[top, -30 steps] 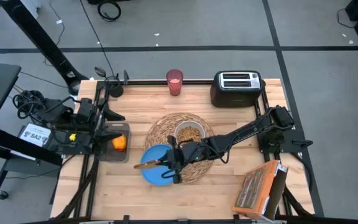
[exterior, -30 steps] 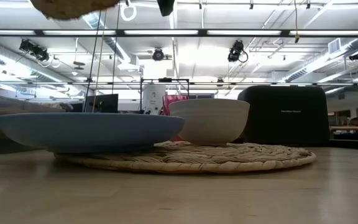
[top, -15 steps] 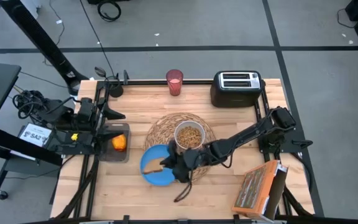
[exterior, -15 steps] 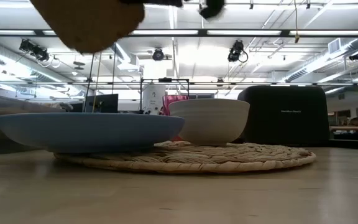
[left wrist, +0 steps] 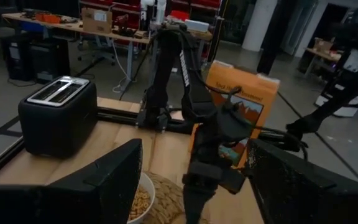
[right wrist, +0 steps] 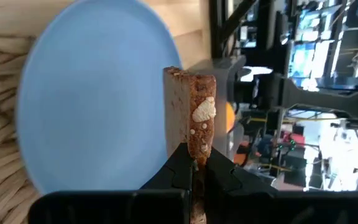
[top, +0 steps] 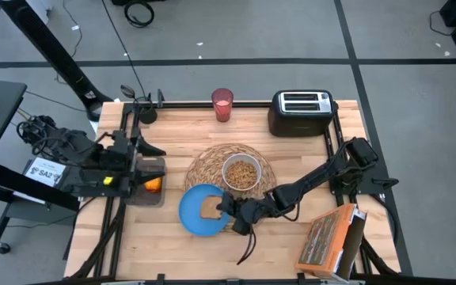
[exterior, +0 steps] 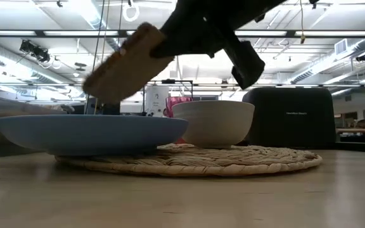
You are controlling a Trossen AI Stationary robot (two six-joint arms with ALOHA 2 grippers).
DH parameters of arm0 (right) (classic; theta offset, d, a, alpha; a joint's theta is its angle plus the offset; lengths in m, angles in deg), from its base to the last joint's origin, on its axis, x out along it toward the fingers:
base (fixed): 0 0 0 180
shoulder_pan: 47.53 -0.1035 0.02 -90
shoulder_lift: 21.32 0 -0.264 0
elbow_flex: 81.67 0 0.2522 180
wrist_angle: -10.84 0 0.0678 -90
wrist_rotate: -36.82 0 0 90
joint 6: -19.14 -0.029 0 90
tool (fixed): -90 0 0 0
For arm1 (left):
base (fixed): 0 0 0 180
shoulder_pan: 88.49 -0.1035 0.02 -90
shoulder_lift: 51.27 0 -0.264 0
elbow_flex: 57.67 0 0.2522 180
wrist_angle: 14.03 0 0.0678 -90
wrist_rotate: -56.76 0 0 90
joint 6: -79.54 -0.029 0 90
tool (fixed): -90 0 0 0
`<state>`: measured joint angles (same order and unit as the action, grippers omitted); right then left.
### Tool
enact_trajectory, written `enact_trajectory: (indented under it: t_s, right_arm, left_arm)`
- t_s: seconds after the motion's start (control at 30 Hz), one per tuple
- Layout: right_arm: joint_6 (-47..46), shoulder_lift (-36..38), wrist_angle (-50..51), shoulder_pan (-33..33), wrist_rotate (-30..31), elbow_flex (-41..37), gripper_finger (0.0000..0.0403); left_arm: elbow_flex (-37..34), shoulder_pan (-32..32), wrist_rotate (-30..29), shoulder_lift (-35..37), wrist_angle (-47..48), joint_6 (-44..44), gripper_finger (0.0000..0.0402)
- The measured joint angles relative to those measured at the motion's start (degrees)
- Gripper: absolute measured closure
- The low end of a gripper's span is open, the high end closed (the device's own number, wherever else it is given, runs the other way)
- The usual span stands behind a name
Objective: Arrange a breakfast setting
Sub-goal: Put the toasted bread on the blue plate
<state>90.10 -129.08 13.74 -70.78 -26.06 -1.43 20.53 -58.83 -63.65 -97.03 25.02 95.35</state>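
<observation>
The right end effector (top: 226, 208) is pinching the brown toast slice (top: 210, 208) by one edge, its fingers pressed together on the bread, and is holding it tilted above the round blue plate (top: 191, 218); in the low view the toast slice (exterior: 122, 63) is hanging clear of the plate rim (exterior: 87, 130), not touching it. The plate is lying partly on the round woven straw placemat (top: 208, 162), overlapping its near-left edge. The small white bowl (top: 241, 172), holding tan cereal, is sitting on the placemat just beside the plate. The pink cup (top: 222, 104) is standing at the far edge of the light wooden tabletop (top: 172, 245), with the black two-slot toaster (top: 301, 112) to its right. The orange cereal box (top: 328, 240) is standing at the near-right corner. The left end effector (top: 150, 164) is waiting at the tabletop's left side with its fingers spread wide and empty, over a dark tray where an orange-red round fruit (top: 153, 185) is partly hidden beneath the arm. The right arm is blocking the upper part of the low view, and the pink cup is barely showing there behind the bowl.
</observation>
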Motion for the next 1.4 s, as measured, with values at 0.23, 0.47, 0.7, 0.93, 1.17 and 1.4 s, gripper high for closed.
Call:
enact_trajectory:
  t_s: [0.23,0.47,0.7,0.93,1.17,1.4]
  right_arm:
    - [3.8,-9.3,-3.6,0.1,0.1,5.0,0.0385]
    - [5.2,-14.3,-5.1,0.2,2.5,9.5,0.0383]
    - [3.1,-14.0,-1.9,0.4,1.4,9.6,0.0382]
    - [-1.3,-14.0,4.0,1.4,-1.1,9.5,0.0365]
    - [-4.8,-14.0,3.7,1.4,-1.3,9.6,0.0297]
    - [-7.4,-11.3,4.3,0.9,-2.1,9.6,0.0234]
  left_arm:
    - [0.0,0.0,0.0,-3.1,0.0,0.1,0.0109]
    - [0.0,0.2,0.4,-4.3,0.1,1.7,0.0109]
    - [0.0,0.2,1.7,-4.4,0.2,2.6,0.0109]
    - [0.0,0.2,1.8,-4.4,0.3,2.7,0.0109]
    - [0.0,0.2,1.8,-4.4,0.3,3.0,0.0109]
    - [0.0,0.2,2.9,-4.5,0.4,4.6,0.0109]
